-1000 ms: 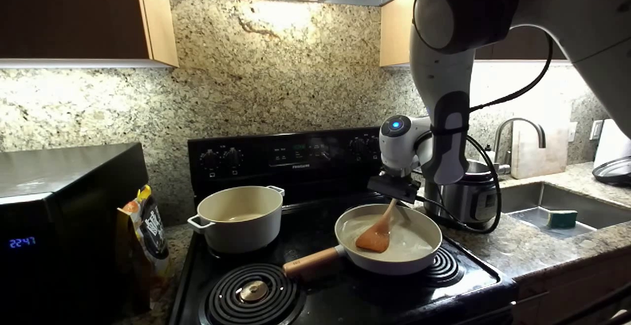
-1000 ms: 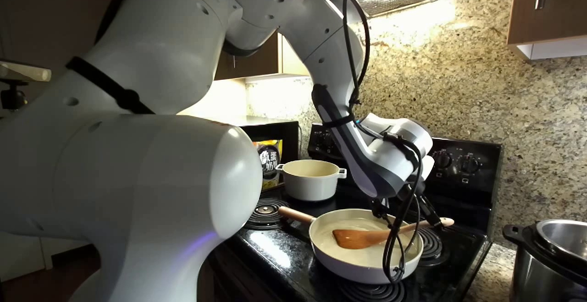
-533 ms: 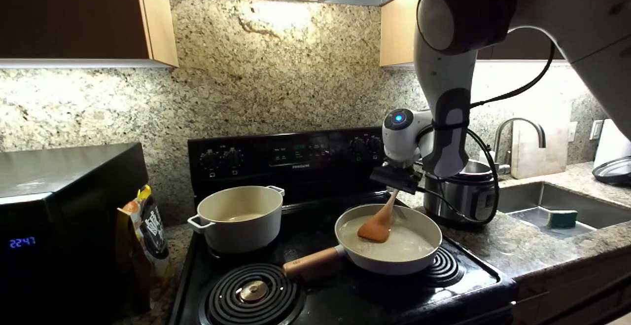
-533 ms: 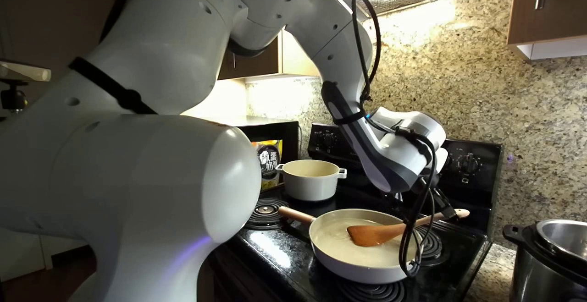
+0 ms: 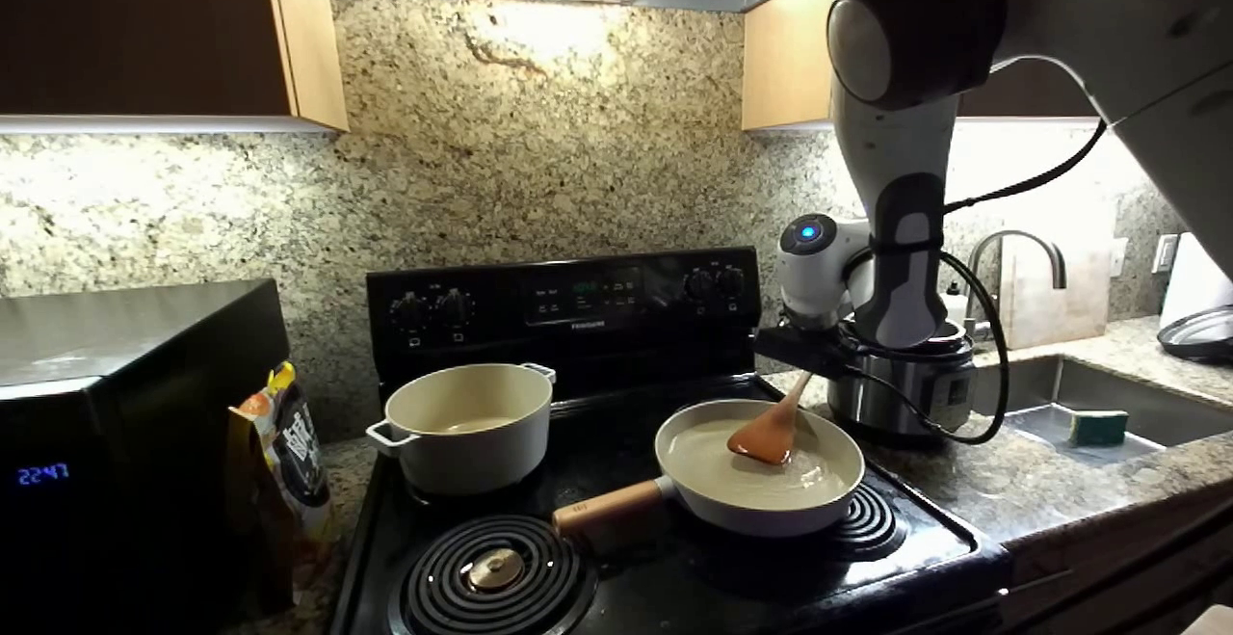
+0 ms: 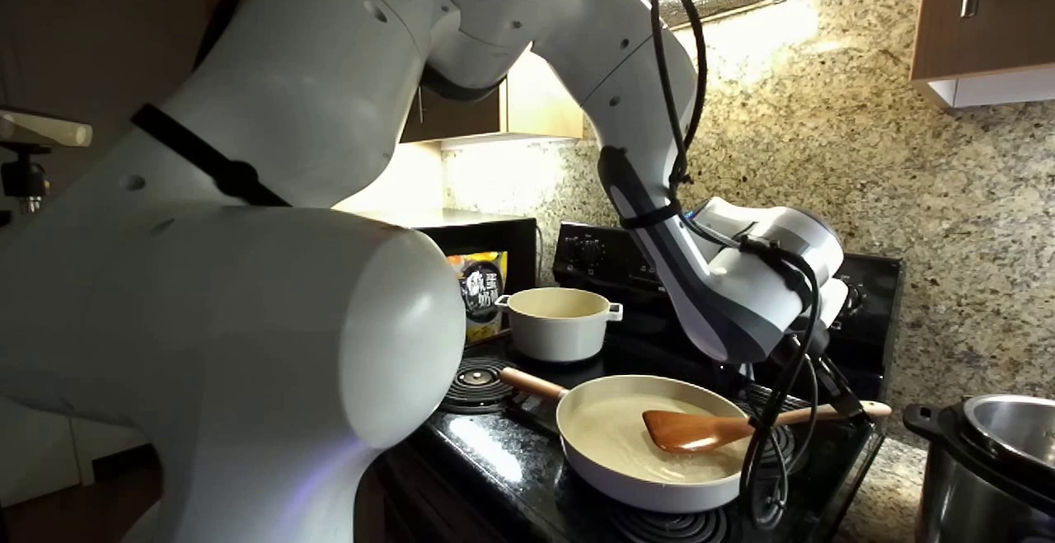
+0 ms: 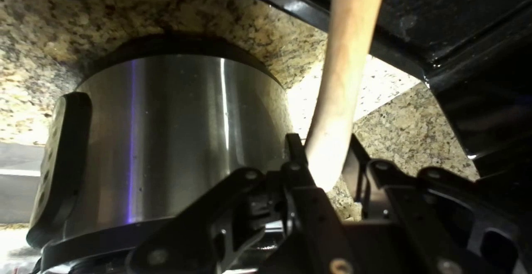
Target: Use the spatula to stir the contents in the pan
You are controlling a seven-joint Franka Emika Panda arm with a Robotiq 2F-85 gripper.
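My gripper (image 7: pixel 325 141) is shut on the pale handle of the wooden spatula (image 7: pixel 347 58), whose end sits between the fingers in the wrist view. The spatula's orange-brown blade (image 5: pixel 768 435) slants down into the cream pan (image 5: pixel 751 521), over its back half. In an exterior view the handle crosses the pan's rim (image 6: pixel 635 489) and its tip sticks out past my gripper (image 6: pixel 853 411). Pale, watery contents (image 6: pixel 614 444) cover the pan's floor. Whether the blade's lower edge dips into them or hovers just above, I cannot tell.
A steel cooker (image 7: pixel 178 141) stands close beside the gripper, on the counter right of the stove (image 5: pixel 901 394). A deeper cream pot (image 5: pixel 472 442) sits on the back left burner. The pan's wooden handle (image 5: pixel 612 507) points toward the front left coil (image 5: pixel 496 568).
My gripper and the spatula have moved to the right in both exterior views. The blade has slid from the pan's middle toward its back right. The pan has stayed in place.
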